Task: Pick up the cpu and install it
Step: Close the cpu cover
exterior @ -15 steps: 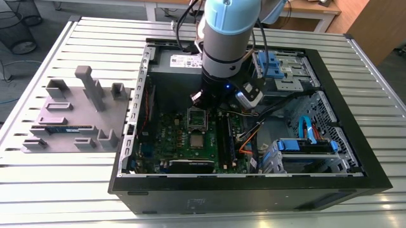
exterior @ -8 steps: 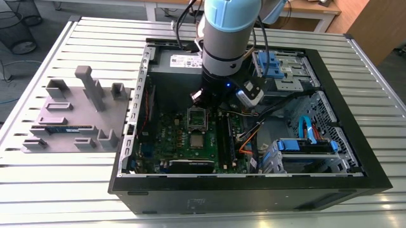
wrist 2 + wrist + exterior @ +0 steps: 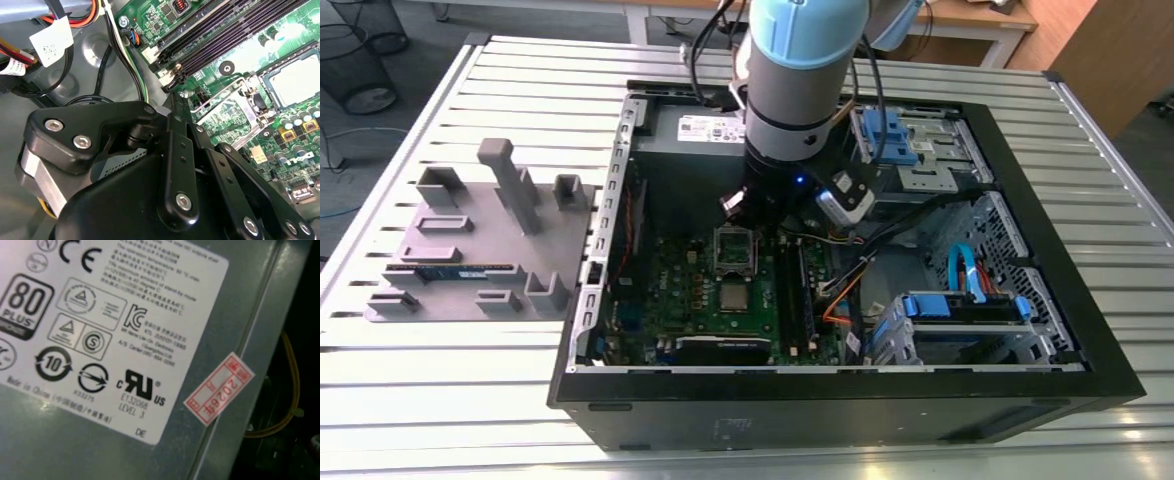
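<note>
- desk [image 3: 440, 330]: ribbed metal, dull silver.
- PC case [image 3: 854, 400]: matt black metal.
- jig [image 3: 480, 240], 9 o'clock of case: matt grey plastic.
- cpu [image 3: 300, 82]: satin silvery metal top.
- PSU [image 3: 60, 450]: smooth grey metal w/ semi-gloss paper label [image 3: 125, 305].
- hand [image 3: 175, 115]: matt black, shiny screws [image 3: 183, 201].

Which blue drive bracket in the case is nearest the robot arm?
The blue bracket right beside the arm; the other sits apart, toward the camera.

arm [image 3: 794, 70]: vertical, pale blue joint on top | wrist [image 3: 781, 140]: pointed down | gripper [image 3: 172, 111]: black, hangs low beneath wrist
</note>
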You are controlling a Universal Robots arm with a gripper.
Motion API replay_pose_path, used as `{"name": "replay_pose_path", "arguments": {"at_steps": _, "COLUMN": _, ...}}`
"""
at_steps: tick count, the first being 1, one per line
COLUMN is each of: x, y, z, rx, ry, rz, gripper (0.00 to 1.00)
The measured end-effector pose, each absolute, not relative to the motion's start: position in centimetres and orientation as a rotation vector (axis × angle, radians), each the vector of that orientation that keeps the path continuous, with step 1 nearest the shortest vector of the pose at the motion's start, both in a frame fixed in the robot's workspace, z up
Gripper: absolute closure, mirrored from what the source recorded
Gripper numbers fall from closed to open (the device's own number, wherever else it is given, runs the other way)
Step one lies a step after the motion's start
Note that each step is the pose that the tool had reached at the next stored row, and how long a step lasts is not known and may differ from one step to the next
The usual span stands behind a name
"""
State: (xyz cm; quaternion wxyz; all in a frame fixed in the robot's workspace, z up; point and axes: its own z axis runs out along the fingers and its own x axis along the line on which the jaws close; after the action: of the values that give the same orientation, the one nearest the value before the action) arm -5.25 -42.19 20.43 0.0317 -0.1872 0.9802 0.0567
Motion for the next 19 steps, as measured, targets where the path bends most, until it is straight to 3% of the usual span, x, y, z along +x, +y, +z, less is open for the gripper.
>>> {"name": "replay_pose_path", "arguments": {"at_steps": 19, "x": -5.83, "y": -42.57, "z": 20.72, "rx": -0.6, "ry": 3.008, "rz": 0.166, "gripper": 0.89}}
